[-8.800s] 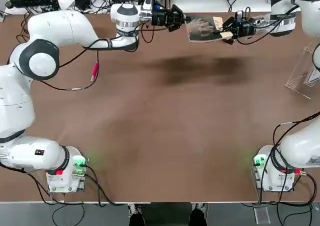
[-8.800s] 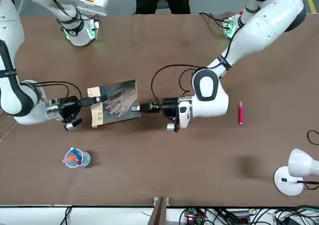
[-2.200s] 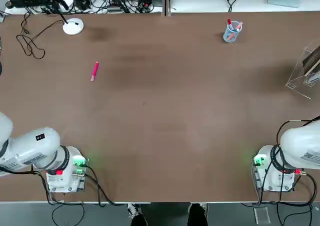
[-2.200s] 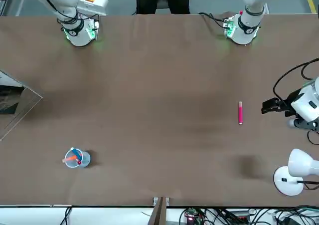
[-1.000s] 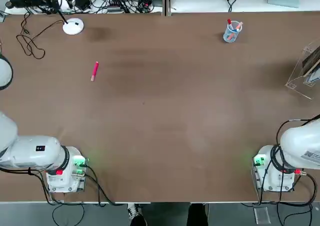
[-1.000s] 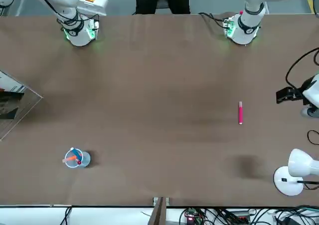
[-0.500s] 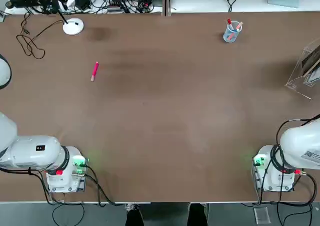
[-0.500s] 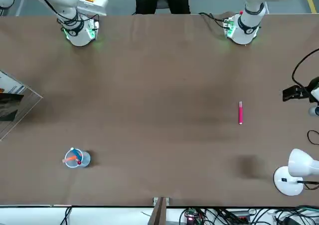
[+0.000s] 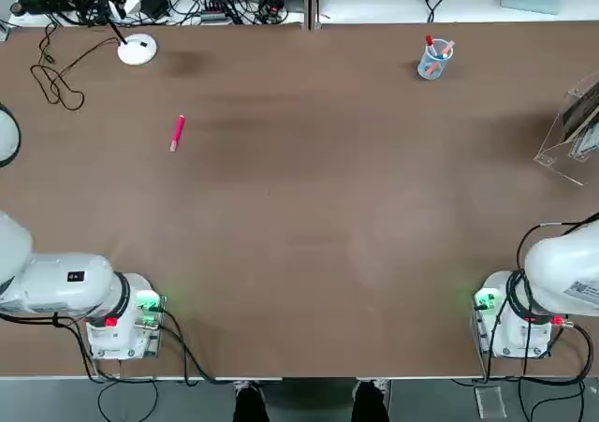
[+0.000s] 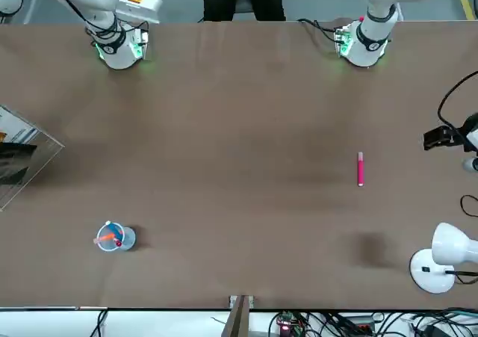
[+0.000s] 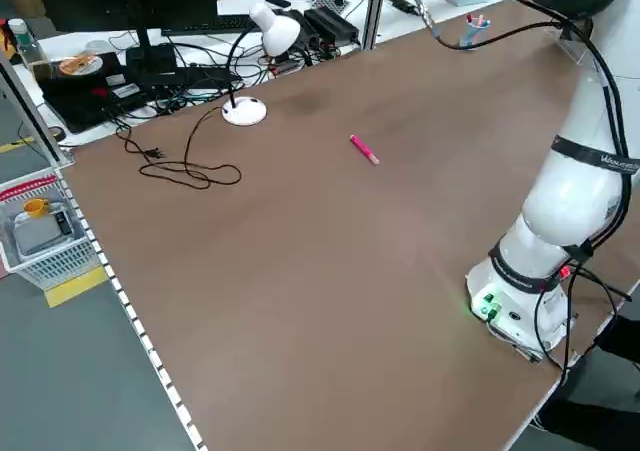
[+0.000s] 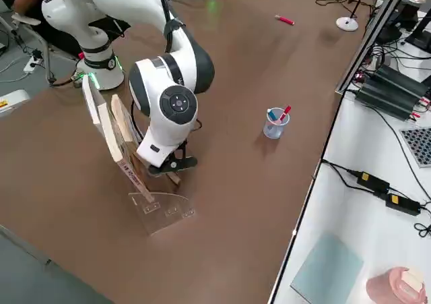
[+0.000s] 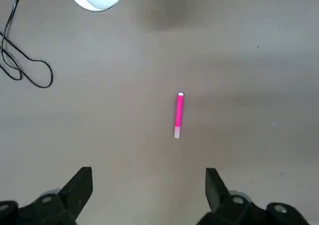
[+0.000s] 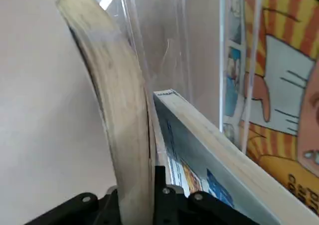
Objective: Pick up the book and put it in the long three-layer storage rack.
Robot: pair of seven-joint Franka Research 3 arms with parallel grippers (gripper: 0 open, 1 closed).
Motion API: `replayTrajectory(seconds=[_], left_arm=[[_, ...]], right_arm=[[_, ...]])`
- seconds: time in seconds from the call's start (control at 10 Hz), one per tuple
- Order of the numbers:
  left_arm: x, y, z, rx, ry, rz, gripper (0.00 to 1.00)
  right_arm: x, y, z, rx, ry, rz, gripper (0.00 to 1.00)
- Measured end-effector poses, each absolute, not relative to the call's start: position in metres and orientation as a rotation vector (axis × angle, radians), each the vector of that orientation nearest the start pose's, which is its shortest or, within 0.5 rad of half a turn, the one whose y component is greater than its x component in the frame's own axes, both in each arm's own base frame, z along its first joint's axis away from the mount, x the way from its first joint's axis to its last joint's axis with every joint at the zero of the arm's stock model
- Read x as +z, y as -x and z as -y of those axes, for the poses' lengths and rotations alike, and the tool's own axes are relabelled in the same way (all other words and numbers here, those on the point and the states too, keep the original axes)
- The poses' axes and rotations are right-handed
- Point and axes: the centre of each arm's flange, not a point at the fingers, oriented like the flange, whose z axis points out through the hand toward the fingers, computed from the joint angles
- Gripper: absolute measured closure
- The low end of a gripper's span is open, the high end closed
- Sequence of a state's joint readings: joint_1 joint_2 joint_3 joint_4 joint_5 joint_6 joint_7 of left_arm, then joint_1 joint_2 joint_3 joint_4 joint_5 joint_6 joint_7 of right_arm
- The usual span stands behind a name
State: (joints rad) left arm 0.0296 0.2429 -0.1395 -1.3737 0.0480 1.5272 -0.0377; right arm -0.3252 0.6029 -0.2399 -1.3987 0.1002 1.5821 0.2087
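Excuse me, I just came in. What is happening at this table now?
The right gripper is shut on the book and holds it at the clear storage rack, at the table's edge on the robot's right, where another book already leans. The left gripper hangs open above a pink pen, holding nothing.

Rack (image 10: 30,154): clear, at table's edge on the robot's right, holding a dark book (image 10: 13,169).
Pen cup (image 10: 113,237): near front edge.
Pink marker (image 10: 360,169): left of centre.
Lamp (image 10: 441,256): far left corner.
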Motion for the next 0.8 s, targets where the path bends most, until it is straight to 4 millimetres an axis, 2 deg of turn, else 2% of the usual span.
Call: replayTrajectory(seconds=[0.3, 0.5, 0.8], left_arm=[[0.578, -0.614, 0.061, 0.132, 3.114, -0.123, 0.0], [0.582, -0.608, 0.056, 0.145, 3.111, -0.112, 0.0], [0.574, -0.606, 0.045, 0.155, 3.11, -0.089, 0.0]], right_arm=[[0.334, -0.585, 0.324, 0.617, 2.816, -1.17, 0.85], [0.334, -0.586, 0.323, 0.616, 2.802, -1.196, 0.85], [0.334, -0.585, 0.324, 0.616, 2.788, -1.229, 0.85]])
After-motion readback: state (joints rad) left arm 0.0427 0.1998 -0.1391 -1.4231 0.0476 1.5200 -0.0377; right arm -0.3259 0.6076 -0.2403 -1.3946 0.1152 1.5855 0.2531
